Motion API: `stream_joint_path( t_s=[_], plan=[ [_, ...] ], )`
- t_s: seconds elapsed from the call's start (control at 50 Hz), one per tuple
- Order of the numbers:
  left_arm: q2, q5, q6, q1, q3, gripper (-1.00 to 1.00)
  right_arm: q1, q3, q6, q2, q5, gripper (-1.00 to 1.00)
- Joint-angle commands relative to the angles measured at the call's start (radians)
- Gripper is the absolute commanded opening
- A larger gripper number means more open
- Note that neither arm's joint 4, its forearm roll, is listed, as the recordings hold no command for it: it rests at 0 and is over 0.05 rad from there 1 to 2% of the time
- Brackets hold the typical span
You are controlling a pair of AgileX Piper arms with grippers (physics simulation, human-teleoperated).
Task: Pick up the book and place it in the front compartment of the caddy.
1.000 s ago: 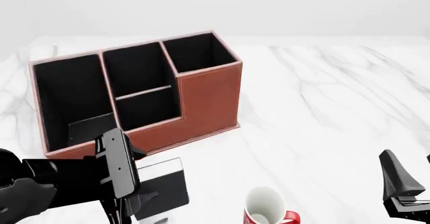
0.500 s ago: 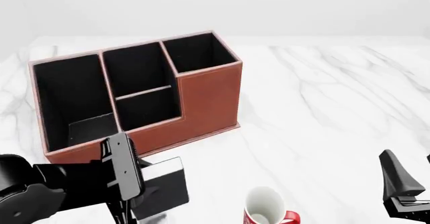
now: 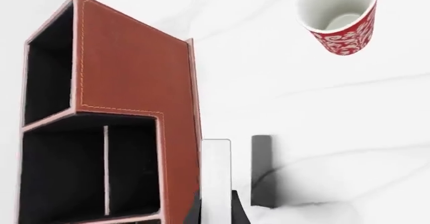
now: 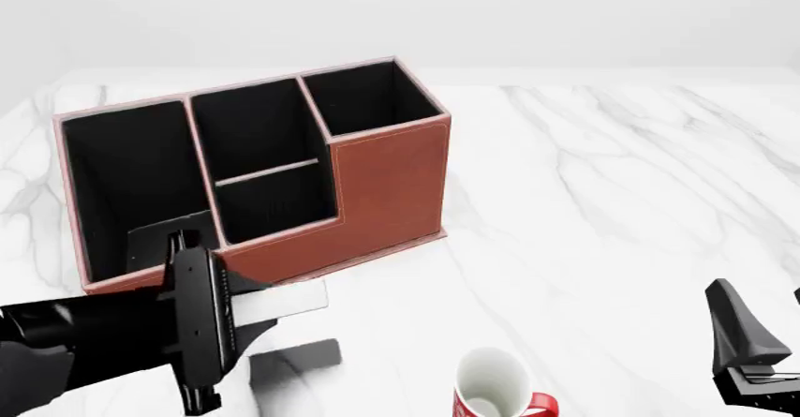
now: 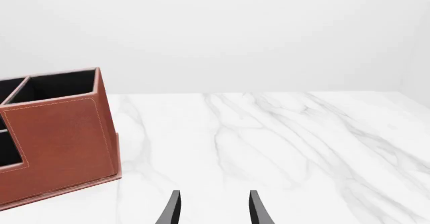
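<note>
Three views complement one another. From the front, the left gripper (image 4: pixel 238 319) hangs low before the caddy (image 4: pixel 375 187), its black body hiding most of the book (image 4: pixel 294 298), of which only a pale sliver shows, lifted clear of the marble table (image 4: pixel 600 211) above a dark shadow. The left wrist view alone shows the book (image 3: pixel 216 178) edge-on, its white page edge clamped between the black fingers (image 3: pixel 236 211), just beside the caddy's (image 3: pixel 128 68) brown wall; the white-and-red mug (image 3: pixel 339 15) stands well apart. The front compartment (image 4: pixel 277 201), the shallow pocket behind the low wall, appears best from the front. The right gripper (image 5: pixel 212 209) is clearest in its own wrist view: jaws apart, nothing between them, above bare marble; the front view shows only its dark tip (image 4: pixel 750 347) at the table's near right.
</note>
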Motion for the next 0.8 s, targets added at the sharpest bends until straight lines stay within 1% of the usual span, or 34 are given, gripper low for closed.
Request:
stream_joint_path(
  t_s=[0.02, 0.06, 0.12, 0.22, 0.34, 0.5, 0.54, 0.58, 0.6, 0.62, 0.64, 0.66, 0.78, 0.8],
  plan=[
    [-0.071, 0.046, 0.115, 0.033, -0.087, -1.0, 0.0, 0.0, -0.002, -0.003, -0.001, 1.0],
    [-0.074, 0.051, 0.127, 0.039, -0.099, -1.0, 0.0, 0.0, -0.002, -0.003, 0.0, 1.0],
    [-0.073, 0.067, 0.122, 0.043, -0.149, -1.0, 0.0, 0.0, -0.002, -0.003, -0.001, 1.0],
    [-0.07, 0.074, 0.15, 0.068, -0.179, -1.0, 0.0, 0.0, -0.002, -0.003, 0.0, 1.0],
    [-0.046, 0.1, 0.149, 0.08, -0.254, -1.0, 0.0, 0.0, -0.002, -0.003, 0.0, 1.0],
    [0.0, 0.105, 0.162, 0.107, -0.318, -1.0, 0.0, 0.0, -0.002, -0.003, 0.0, 1.0],
    [0.014, 0.115, 0.15, 0.111, -0.341, -1.0, 0.0, 0.0, -0.002, -0.003, -0.001, 1.0],
    [0.036, 0.111, 0.15, 0.132, -0.361, -1.0, 0.0, 0.0, -0.002, -0.003, 0.0, 1.0],
    [0.041, 0.125, 0.131, 0.123, -0.381, -1.0, 0.0, 0.0, -0.002, -0.003, 0.0, 1.0],
    [0.048, 0.142, 0.097, 0.111, -0.414, -1.0, 0.0, 0.0, -0.002, -0.003, 0.0, 1.0],
    [0.055, 0.15, 0.091, 0.113, -0.427, -1.0, 0.0, 0.0, -0.002, -0.004, 0.0, 1.0],
    [0.058, 0.143, 0.11, 0.121, -0.422, -1.0, 0.0, 0.0, -0.002, -0.003, 0.0, 1.0],
    [0.086, 0.131, 0.107, 0.135, -0.461, -1.0, 0.0, 0.0, -0.002, -0.003, 0.0, 1.0],
    [0.093, 0.118, 0.118, 0.142, -0.461, -1.0, 0.0, 0.0, -0.002, -0.003, -0.001, 1.0]
  ],
)
